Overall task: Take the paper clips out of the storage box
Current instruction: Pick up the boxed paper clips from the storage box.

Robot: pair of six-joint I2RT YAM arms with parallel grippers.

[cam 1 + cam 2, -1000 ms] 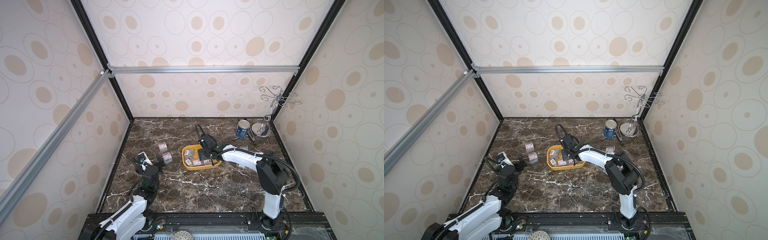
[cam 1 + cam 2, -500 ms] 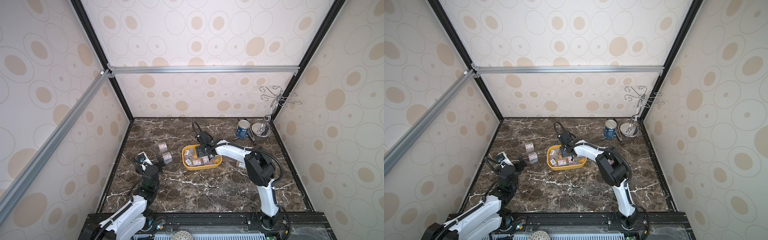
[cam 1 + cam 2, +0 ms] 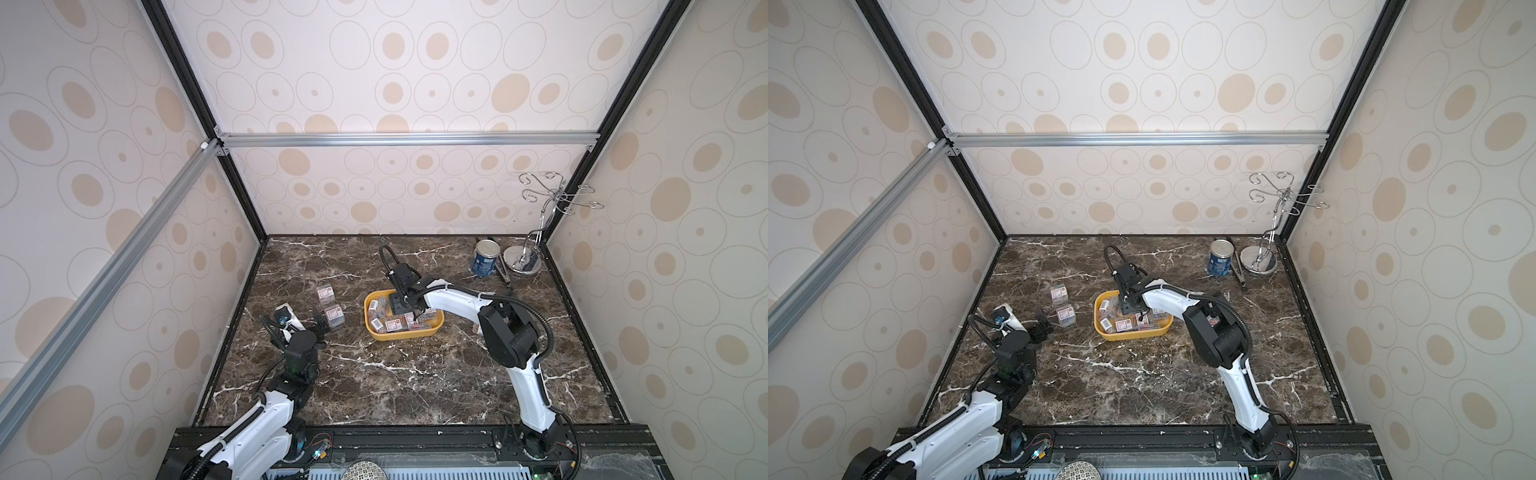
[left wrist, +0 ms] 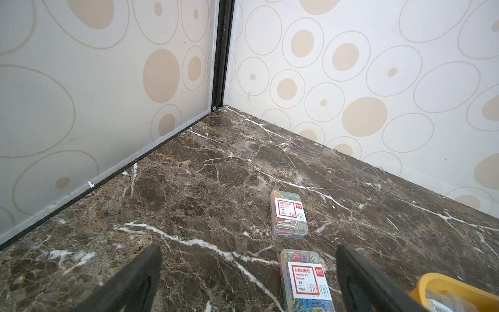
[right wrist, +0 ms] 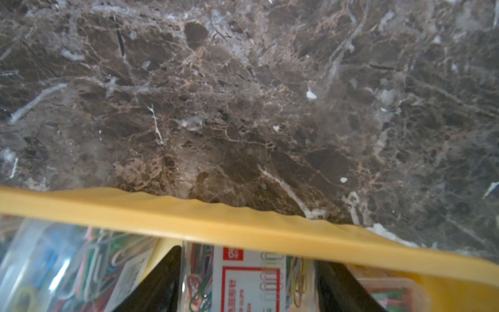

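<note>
Clamps a clear, rigid box of paper clips [image 5: 248, 281] between the right fingers [image 5: 162, 286], low in frame, inside the yellow storage box [image 5: 216, 224]; holds the left fingers [image 4: 129, 283] wide apart, empty. Risks a slip on slick plastic walls, or catching the wavy rim and dragging it over the polished marble desk [image 5: 243, 108]

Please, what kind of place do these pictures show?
Probably a robot test cell rather than a home or an office. Patterned panel walls on an aluminium frame enclose a marble-look tabletop. The left arm and the right arm are mounted at its front edge.
</note>
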